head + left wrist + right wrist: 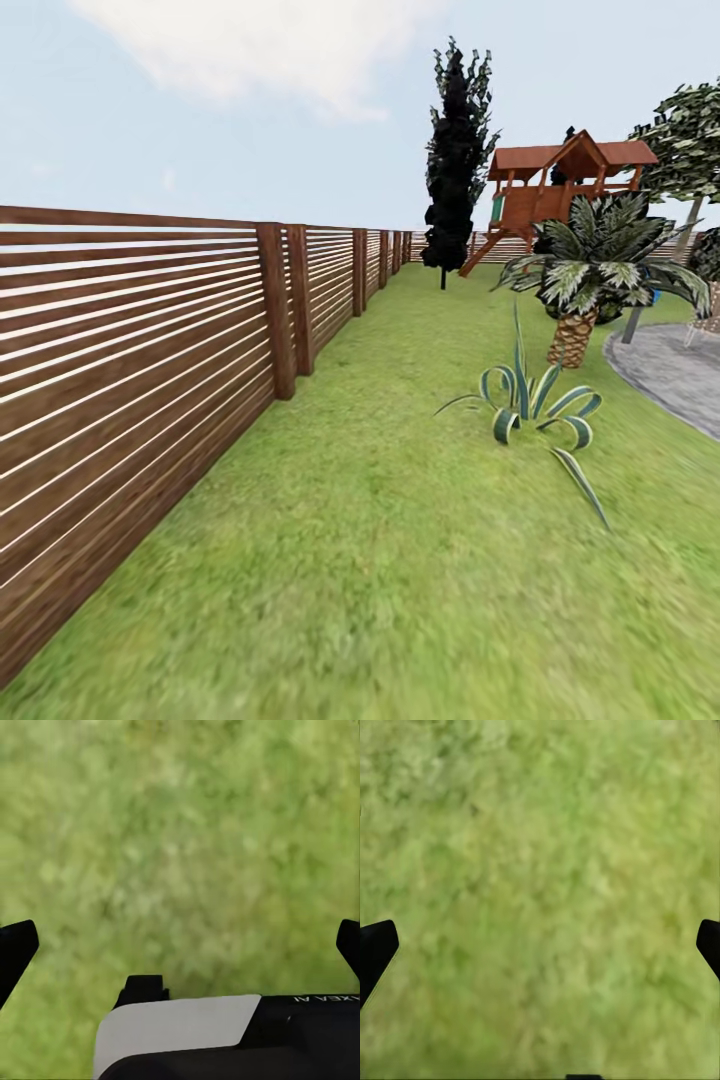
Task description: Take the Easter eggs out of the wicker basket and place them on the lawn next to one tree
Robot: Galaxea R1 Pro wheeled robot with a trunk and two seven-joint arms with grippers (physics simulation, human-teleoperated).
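Observation:
The Easter eggs and the wicker basket are out of view. The lawn (400, 560) stretches ahead along a fence. At the far right stands a tree (690, 130) with a leafy crown and a pale grey trunk, partly behind a palm. My left gripper (180, 949) hangs over bare grass, open, its dark fingertips (15, 949) wide apart with nothing between them. Over grass too, my right gripper (540, 949) is open and empty, its fingertips (376, 945) at the picture's edges.
A brown slatted fence (130, 350) runs close along the left. A striped spiky plant (530, 405) and a short palm (590, 270) stand ahead on the right, by grey paving (680, 375). A dark cypress (455, 160) and a wooden playset (560, 190) are far back.

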